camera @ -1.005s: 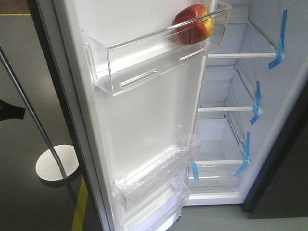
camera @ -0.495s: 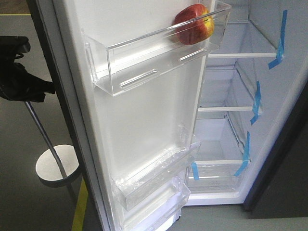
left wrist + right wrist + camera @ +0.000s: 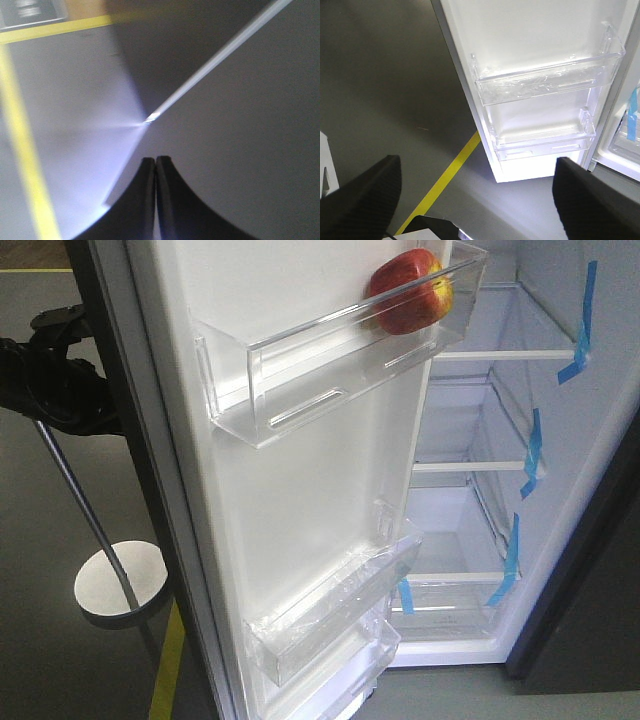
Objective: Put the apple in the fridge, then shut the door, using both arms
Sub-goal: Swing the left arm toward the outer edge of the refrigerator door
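Apple [image 3: 410,292] sits in top door bin [image 3: 300,355], so placing's done imo. My left gripper [image 3: 156,161], pressed together, is by the door's [image 3: 290,500] outer side, prob to push. Right gripper [image 3: 477,167] spread wide, empty, low.

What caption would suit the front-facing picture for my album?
Apple rests in the open fridge door's top bin; a black arm shows behind it.

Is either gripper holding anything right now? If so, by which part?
Nothing held. Left gripper is shut with nothing between its fingers; right gripper is open and empty. The small red apple sits in the clear plastic door bin.
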{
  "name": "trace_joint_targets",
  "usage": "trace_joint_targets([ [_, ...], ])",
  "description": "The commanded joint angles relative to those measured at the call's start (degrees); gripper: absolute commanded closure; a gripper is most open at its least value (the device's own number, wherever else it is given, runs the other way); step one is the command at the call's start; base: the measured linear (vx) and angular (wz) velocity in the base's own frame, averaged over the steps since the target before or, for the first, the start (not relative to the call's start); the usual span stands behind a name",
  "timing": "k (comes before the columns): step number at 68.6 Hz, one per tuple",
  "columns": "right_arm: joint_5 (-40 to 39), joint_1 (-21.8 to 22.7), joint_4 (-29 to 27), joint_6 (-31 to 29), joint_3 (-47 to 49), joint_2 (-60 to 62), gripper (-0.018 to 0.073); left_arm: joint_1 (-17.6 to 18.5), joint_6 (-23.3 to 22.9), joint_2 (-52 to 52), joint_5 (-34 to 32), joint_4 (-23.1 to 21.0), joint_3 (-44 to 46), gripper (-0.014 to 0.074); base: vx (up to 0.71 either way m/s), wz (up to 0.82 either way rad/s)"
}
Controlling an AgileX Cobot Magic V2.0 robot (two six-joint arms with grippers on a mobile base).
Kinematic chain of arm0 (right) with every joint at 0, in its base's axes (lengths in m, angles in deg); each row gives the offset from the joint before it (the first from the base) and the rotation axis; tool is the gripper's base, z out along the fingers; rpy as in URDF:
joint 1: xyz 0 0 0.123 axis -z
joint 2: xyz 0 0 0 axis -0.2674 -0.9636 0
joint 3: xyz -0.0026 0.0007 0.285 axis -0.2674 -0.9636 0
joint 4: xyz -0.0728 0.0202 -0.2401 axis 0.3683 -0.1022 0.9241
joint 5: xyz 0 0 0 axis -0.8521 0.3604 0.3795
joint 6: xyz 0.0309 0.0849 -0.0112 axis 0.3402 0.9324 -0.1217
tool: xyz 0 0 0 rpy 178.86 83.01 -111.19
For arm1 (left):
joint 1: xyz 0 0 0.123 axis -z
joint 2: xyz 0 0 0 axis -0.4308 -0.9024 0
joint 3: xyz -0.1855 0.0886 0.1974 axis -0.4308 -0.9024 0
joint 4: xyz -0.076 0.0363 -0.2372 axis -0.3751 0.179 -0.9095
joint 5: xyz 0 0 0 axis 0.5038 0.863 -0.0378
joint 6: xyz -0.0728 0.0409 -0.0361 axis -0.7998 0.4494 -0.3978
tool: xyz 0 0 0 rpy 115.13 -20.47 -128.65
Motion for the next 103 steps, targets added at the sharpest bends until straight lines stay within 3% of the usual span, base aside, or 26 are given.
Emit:
trace_joint_targets([
  [1, -2.9, 0.0, -1.4, -0.2, 1.4, -0.6, -0.0027, 0.9, 3.8, 2.9, 0.3, -7.1, 1.8, 0.0603, 0.00, 0.00],
  [15, -2.9, 0.0, -1.4, -0.2, 1.4, -0.6, -0.0027, 5.0, 5.1, 2.9, 0.7, -8.0, 1.8, 0.0603, 0.00, 0.00],
  [42, -2.9, 0.0, -1.4, -0.2, 1.4, -0.6, -0.0027, 17.2, 5.1, 2.8, -3.8, -8.1, 1.8, 0.0603, 0.00, 0.00],
  [57, -2.9, 0.0, -1.4, -0.2, 1.4, -0.6, -0.0027, 23.6, 7.2, 2.8, -6.1, -10.4, 1.8, 0.0603, 0.00, 0.00],
  [77, -2.9, 0.0, -1.4, -0.2, 1.4, -0.6, -0.0027, 31.7, 11.7, 2.6, -13.6, -17.5, 1.8, 0.0603, 0.00, 0.00],
  [94, -2.9, 0.0, -1.4, -0.2, 1.4, -0.6, -0.0027, 37.8, 18.8, 0.8, -22.5, -24.6, 1.8, 0.0603, 0.00, 0.00],
  [103, -2.9, 0.0, -1.4, -0.2, 1.4, -0.6, -0.0027, 40.9, 22.9, -1.3, -29.0, -33.8, 1.8, 0.0603, 0.00, 0.00],
])
